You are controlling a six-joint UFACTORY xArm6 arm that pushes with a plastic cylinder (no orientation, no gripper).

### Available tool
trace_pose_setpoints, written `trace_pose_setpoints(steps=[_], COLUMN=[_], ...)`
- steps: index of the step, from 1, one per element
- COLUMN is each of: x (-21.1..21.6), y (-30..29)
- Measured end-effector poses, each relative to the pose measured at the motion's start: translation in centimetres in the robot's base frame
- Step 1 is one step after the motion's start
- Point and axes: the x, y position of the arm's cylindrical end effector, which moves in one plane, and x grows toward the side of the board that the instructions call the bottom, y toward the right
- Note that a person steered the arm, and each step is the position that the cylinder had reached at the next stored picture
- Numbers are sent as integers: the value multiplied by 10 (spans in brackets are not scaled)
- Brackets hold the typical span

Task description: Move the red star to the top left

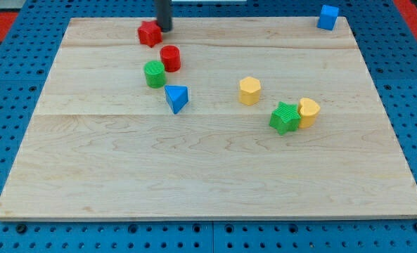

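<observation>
So the small red star-shaped plastic block (149, 33) sits near the view's top edge of the pale wooden board (208, 176), left of centre, and the dark rod's tip (165, 29) is right against its right side, touching or nearly so. No jaws on this rig at all, just a bare rod, so nothing to open or close.

My guess is the star's light and hard and slides easily on that smooth wood, but the points could make it spin if nudged off-centre. Push flat on the right side, through the middle.

Count: one red star, one red cylinder (170, 57), one green cylinder (154, 74), one blue triangular block (176, 98), one blue cube (328, 17), one green star (285, 117), two yellow blocks (249, 91) (309, 111).
</observation>
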Motion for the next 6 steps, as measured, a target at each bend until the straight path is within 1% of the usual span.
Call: trace_pose_setpoints(steps=[1,2,3,4,6], x=[-1,20,53,59,15], y=[-31,16,42,8,-58])
